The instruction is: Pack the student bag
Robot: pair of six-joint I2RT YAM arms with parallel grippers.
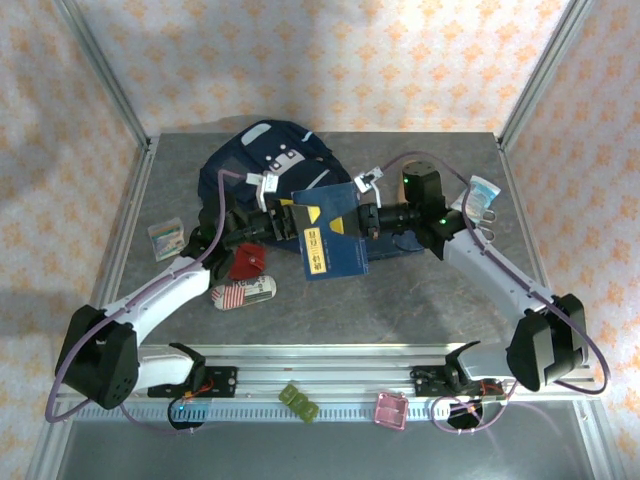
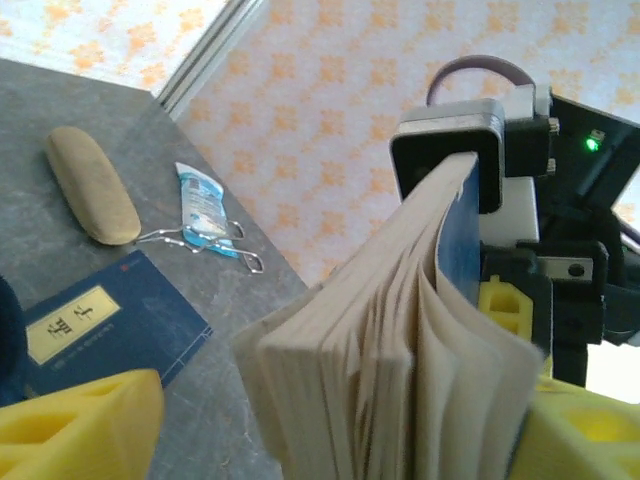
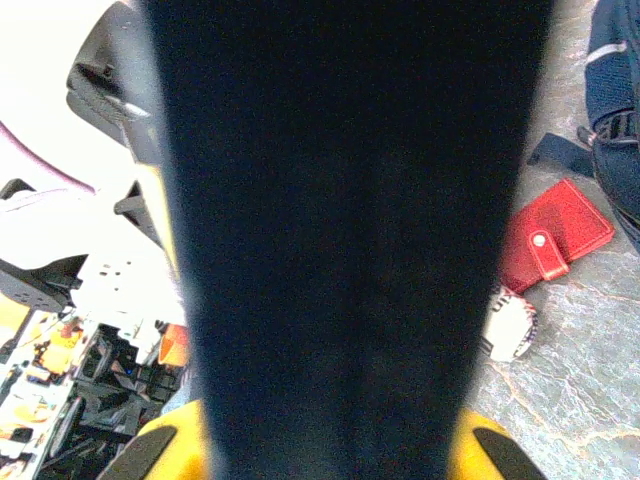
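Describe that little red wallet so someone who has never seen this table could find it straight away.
Start at the big navy-blue backpack at the back of the grey table. Just in front of its left side, seen from overhead, lies the red wallet. It is the only solid red thing, with a metal snap, while the pouch beside it is white with red markings.

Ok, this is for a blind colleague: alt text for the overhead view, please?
A navy book with a yellow label hangs above a grey table, the right claw shut on one edge and the open left claw at the other. Behind it lies a navy backpack; a red wallet lies left of the book.
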